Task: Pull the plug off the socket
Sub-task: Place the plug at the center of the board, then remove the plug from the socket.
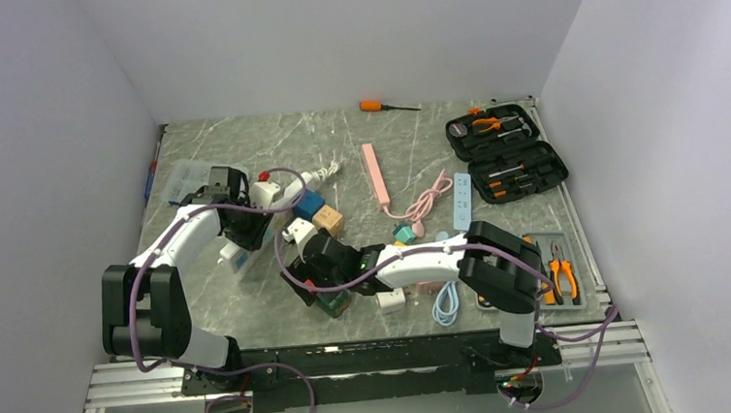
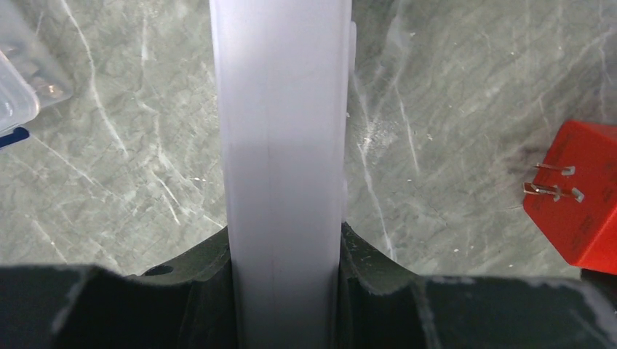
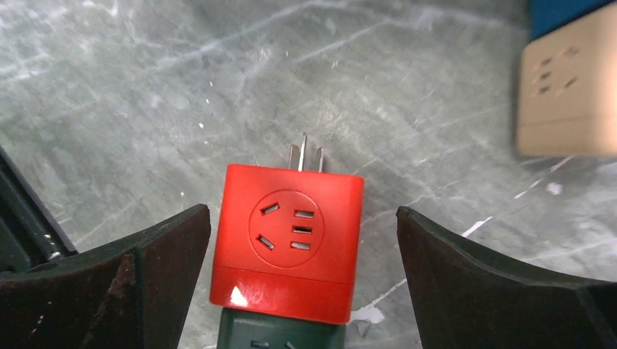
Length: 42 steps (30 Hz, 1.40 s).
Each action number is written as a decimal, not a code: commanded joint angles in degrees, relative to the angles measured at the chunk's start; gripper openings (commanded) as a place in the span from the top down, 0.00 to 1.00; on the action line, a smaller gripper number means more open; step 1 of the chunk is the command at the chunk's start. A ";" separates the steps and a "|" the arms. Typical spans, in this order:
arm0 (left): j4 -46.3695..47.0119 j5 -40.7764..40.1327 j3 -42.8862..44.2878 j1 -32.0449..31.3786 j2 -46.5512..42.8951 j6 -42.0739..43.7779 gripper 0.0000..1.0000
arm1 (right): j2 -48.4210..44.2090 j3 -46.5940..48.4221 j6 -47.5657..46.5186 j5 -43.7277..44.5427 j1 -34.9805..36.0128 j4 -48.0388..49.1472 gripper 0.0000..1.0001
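Right wrist view: shows right gripper [image 3: 303, 211] spread wide, gripping nothing, straddling red socket cube [image 3: 287, 240] with gaps either side. Puts cube flat on marble table [image 3: 145, 87], five slots in a round recess facing up, three bare prongs pointing away, near end butted against green cube [image 3: 280, 334]. Can't read any print on either. Adds tan cube [image 3: 567, 91] and blue cube [image 3: 567, 14], blurred, top right.

Left wrist view: shows left gripper [image 2: 284, 291] clamped on white translucent bar [image 2: 284, 145] running straight away from lens. Catches same red cube [image 2: 582, 196], prongs sideways, at right; corner of clear plastic box [image 2: 22, 87] at left, contents blurred.

Top view: hides red socket cube under right wrist, table centre-front. Alone gives other containers: grey tray [image 1: 539, 238] front right holding orange-handled pliers [image 1: 563, 275]; farther back, open black tool case [image 1: 506, 157] with hand tools [image 1: 492, 125] in slots. Also pale blue cable [image 1: 446, 303] by right arm, pink power strip [image 1: 374, 172] mid-table, orange screwdriver [image 1: 379, 105] at far edge.
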 commanded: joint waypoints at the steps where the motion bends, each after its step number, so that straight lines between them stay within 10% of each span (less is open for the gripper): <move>1: 0.51 4.43 0.83 -0.20 -2.47 2.71 1.00 | -7.35 5.92 -4.04 2.05 -1.77 -1.52 0.00; 12: -0.56 5.63 1.03 -0.20 -3.91 3.74 1.00 | -8.47 15.91 -8.10 -2.23 -15.33 -7.82 0.00; 42: -3.66 9.78 3.21 -0.07 -5.79 2.07 1.00 | 6.49 13.42 -11.01 -8.02 -16.91 5.86 0.01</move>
